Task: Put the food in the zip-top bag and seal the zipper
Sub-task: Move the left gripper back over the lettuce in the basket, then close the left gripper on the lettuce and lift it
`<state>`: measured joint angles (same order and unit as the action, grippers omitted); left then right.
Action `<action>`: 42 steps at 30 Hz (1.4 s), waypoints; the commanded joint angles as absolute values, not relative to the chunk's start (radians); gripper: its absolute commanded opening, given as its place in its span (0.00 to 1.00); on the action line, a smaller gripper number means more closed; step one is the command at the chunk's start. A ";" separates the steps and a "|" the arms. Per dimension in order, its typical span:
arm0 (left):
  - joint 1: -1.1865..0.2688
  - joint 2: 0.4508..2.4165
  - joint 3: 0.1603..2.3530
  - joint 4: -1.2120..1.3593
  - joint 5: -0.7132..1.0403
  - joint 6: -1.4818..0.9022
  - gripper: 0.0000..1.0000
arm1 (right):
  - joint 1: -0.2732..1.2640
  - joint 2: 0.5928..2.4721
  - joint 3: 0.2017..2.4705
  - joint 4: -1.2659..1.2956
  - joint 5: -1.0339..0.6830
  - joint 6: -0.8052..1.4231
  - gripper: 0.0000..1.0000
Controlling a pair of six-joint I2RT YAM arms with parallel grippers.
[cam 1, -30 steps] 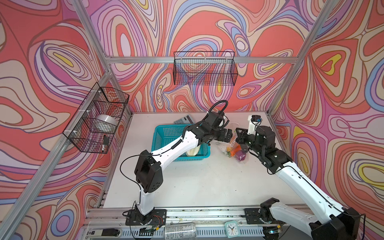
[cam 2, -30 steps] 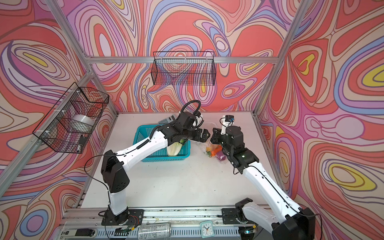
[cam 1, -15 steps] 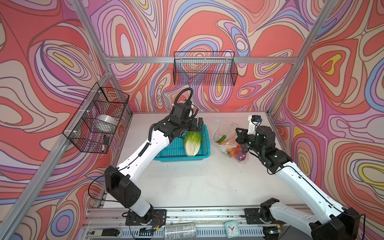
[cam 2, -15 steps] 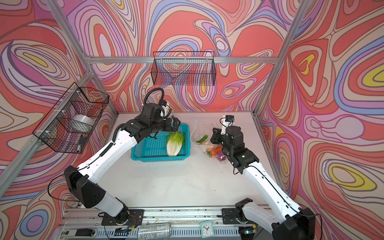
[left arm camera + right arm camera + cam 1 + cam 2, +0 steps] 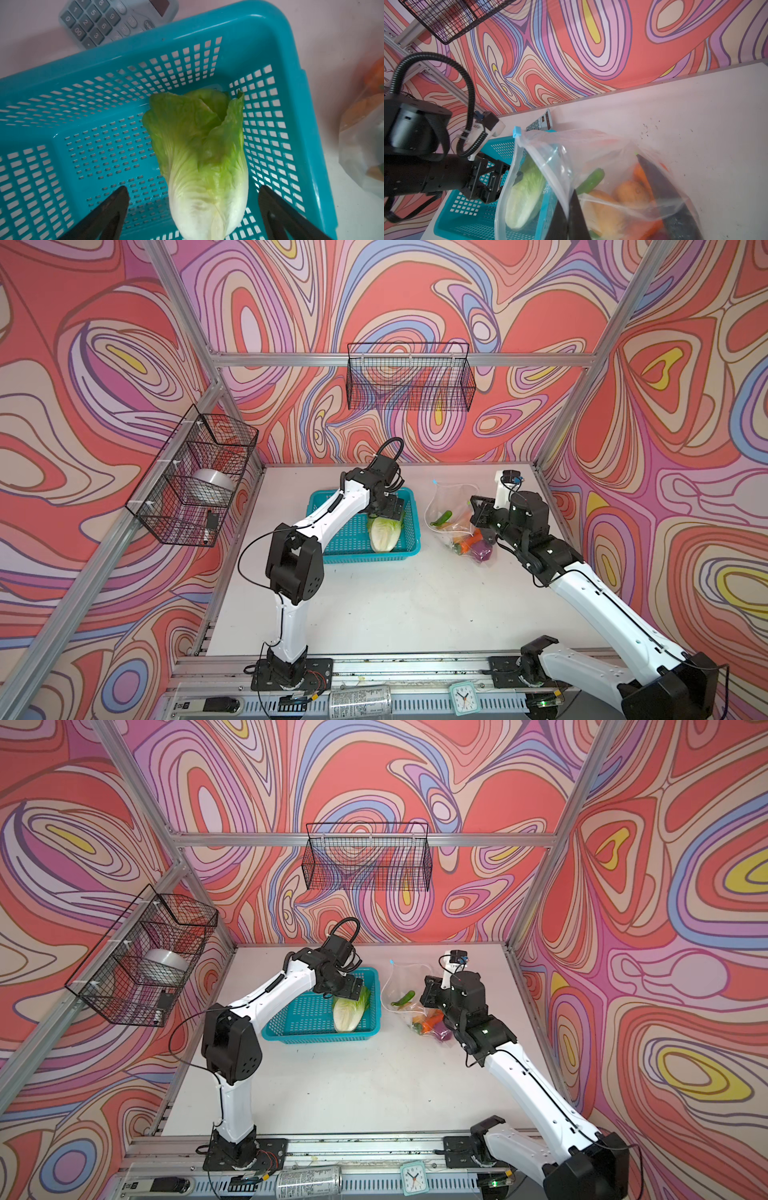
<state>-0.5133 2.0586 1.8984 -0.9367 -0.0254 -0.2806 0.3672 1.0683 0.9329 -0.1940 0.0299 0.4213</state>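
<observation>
A green-white napa cabbage (image 5: pixel 385 533) (image 5: pixel 349 1013) (image 5: pixel 203 166) lies in the teal basket (image 5: pixel 365 559) (image 5: pixel 301 104). My left gripper (image 5: pixel 390 512) (image 5: pixel 353 988) (image 5: pixel 192 189) hangs open just over its leafy end, one finger on each side, not touching. The clear zip-top bag (image 5: pixel 451 506) (image 5: pixel 409 979) (image 5: pixel 591 149) lies right of the basket with its mouth gaping. My right gripper (image 5: pixel 478 510) (image 5: pixel 572 193) is shut on the mouth's edge. Inside lie a cucumber (image 5: pixel 441 517) (image 5: pixel 589 180), a potato (image 5: pixel 631 192), an orange carrot (image 5: pixel 471 540) and a purple piece (image 5: pixel 482 549). The zipper's blue slider (image 5: pixel 434 482) (image 5: pixel 516 132) sits at the far end.
A grey calculator (image 5: pixel 116 20) (image 5: pixel 539 122) lies behind the basket. Black wire baskets hang on the back wall (image 5: pixel 409 381) and the left wall (image 5: pixel 195 477). A can (image 5: pixel 359 699) and a small clock (image 5: pixel 462 697) rest on the front rail.
My left gripper has left the bag's mouth, swung back over the basket and come down over the cabbage. The cucumber now lies in the bag. The right arm has held still.
</observation>
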 commanded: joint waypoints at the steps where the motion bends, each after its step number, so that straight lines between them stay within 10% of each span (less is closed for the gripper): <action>1: -0.502 2.136 2.002 -1.077 0.041 -0.253 1.00 | 0.364 1.047 0.936 -0.181 0.045 0.415 0.00; 29: -0.499 2.369 2.079 -1.107 0.124 -0.248 1.00 | 0.364 1.048 0.936 -0.189 0.065 0.410 0.00; 42: -0.500 2.267 2.050 -1.106 0.093 -0.228 0.61 | 0.364 1.051 0.941 -0.183 0.055 0.418 0.00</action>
